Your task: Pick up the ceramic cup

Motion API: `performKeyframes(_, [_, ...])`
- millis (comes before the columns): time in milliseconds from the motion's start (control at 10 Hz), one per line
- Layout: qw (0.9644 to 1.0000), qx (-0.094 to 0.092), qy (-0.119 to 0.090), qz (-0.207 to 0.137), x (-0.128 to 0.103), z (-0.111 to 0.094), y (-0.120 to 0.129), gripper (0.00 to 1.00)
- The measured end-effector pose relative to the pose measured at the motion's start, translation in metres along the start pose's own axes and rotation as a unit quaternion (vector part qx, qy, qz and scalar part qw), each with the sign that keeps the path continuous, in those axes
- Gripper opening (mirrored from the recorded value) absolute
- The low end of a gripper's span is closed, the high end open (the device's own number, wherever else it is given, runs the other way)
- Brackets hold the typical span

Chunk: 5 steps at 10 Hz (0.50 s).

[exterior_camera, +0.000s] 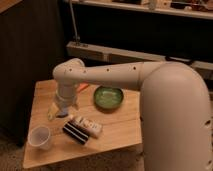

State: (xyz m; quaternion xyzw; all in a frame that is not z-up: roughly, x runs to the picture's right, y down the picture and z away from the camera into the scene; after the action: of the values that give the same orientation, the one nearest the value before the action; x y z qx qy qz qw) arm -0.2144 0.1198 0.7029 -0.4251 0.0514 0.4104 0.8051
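In the camera view the ceramic cup [40, 137] stands upright at the near left corner of the table [116, 131], apart from the dark packets [81, 130] to its right. The gripper [63, 110] hangs over the table's left side, beyond the cup and left of the green bowl [108, 97]. It seems to point downward, and I cannot tell whether it is spread or closed

The place looked like a robot test room or lab rather than a home. A small wooden table [120, 132] stood alone on a speckled hard floor [9, 156], beside dark wall panels [25, 45]. Behind it a long pale metal unit [115, 54] ran low along the wall, and a shelf [150, 10] with small items crossed the top. A large white robot arm [125, 75] reached over the table, its gripper [63, 107] hanging low above the end nearest the panels.
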Motion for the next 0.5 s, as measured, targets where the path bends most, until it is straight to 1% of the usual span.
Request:
performKeyframes(100, [0.9999, 0.003, 0.014, -0.007, 0.002, 0.005, 0.002, 0.8])
performKeyframes(200, [0.9997, 0.003, 0.022, -0.013, 0.002, 0.007, 0.008, 0.8])
performKeyframes(500, [0.9988, 0.0, 0.041, -0.026, 0.001, 0.018, 0.017, 0.8])
